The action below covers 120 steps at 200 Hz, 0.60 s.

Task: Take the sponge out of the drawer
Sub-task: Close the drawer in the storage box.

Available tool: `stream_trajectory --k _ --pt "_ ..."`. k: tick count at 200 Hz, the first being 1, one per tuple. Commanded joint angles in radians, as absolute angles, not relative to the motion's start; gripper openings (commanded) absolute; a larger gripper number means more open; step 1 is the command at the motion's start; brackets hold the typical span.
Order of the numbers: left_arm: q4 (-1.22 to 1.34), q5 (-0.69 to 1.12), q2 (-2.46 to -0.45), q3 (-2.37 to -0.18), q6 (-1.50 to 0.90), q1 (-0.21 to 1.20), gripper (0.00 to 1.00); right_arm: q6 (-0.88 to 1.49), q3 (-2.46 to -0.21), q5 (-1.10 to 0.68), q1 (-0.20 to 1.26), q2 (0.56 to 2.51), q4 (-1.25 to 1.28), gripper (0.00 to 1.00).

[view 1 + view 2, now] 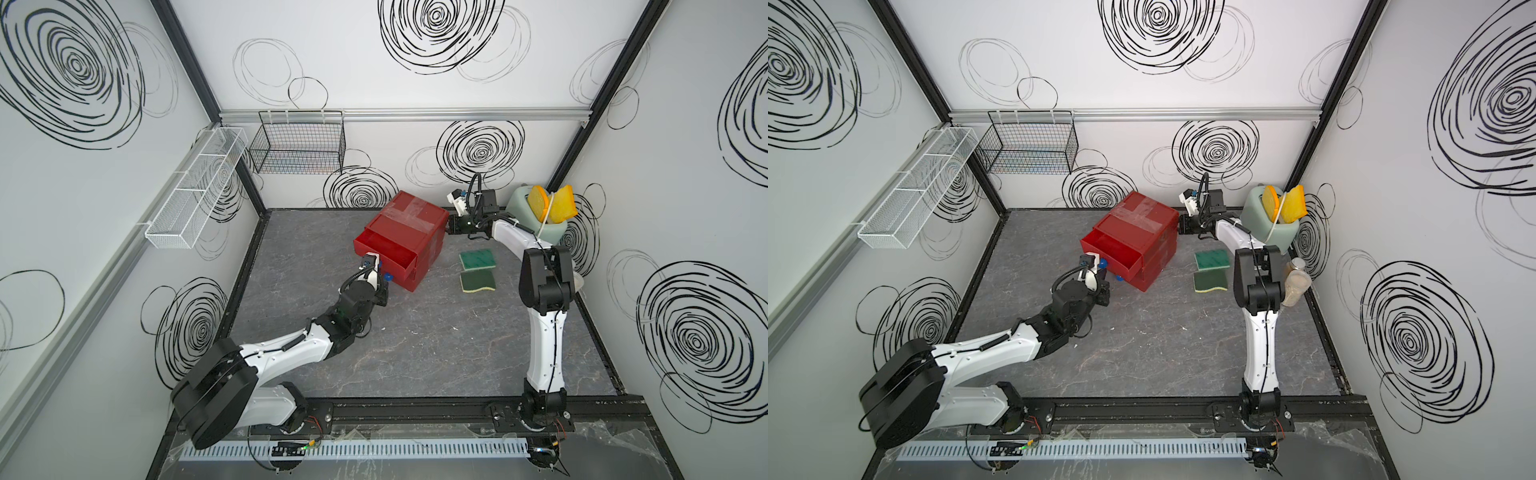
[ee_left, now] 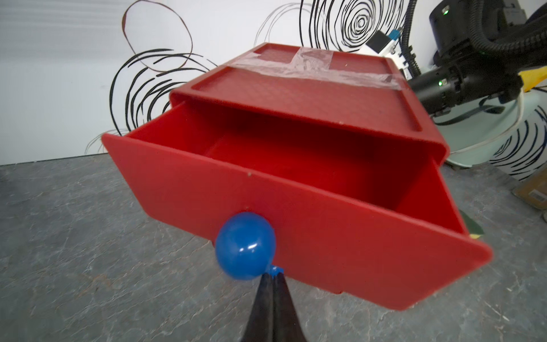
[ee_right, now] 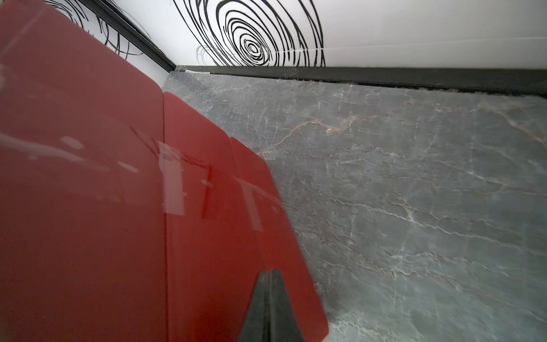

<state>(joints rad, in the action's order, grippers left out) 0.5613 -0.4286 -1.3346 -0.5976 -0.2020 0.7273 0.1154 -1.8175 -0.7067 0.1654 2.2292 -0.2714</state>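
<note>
Holding what, and why? – Operator.
Robot: My left claw [image 2: 273, 274], empty, is at the round blue knob [image 2: 245, 245] to push the red plastic drawer [image 2: 296, 219] in. My right claw [image 3: 269, 275], pressed together, apparently braces its cabinet [image 2: 310, 94]. Flat green sponges [image 1: 476, 258] lie right, outside.

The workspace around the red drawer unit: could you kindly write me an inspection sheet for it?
Surface: grey marbled table, a few pale specks.
Job's things: red drawer unit, top drawer pulled out, no sponge visible inside; far sponge and near sponge lie on the table beside it.
Clutter: bucket holding yellow items; jar behind the right arm.
Grippers: left gripper shut, empty, under the blue knob; right gripper shut, tips against the unit's outer wall.
Cables: left-wrist cable and right-wrist cable loop clear of the unit.
Surroundings: black wire basket and white mesh shelf hang on the walls.
</note>
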Motion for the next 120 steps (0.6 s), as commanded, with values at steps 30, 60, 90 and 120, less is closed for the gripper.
stream_trajectory --k 30,60,90,120 --pt "0.697 -0.367 -1.437 -0.684 -0.175 0.719 0.00 0.044 -1.783 -0.730 0.163 2.146 -0.297 0.00" --pt "0.724 -0.356 -1.484 -0.698 -0.176 0.714 0.00 0.044 -1.752 -0.737 0.164 2.124 -0.285 0.00" --pt "0.755 -0.338 -1.526 -0.715 -0.180 0.695 0.00 0.034 -1.719 -0.738 0.169 2.098 -0.279 0.00" --pt "0.778 -0.312 -1.562 -0.748 -0.179 0.687 0.00 0.011 -1.706 -0.733 0.169 2.079 -0.301 0.00"
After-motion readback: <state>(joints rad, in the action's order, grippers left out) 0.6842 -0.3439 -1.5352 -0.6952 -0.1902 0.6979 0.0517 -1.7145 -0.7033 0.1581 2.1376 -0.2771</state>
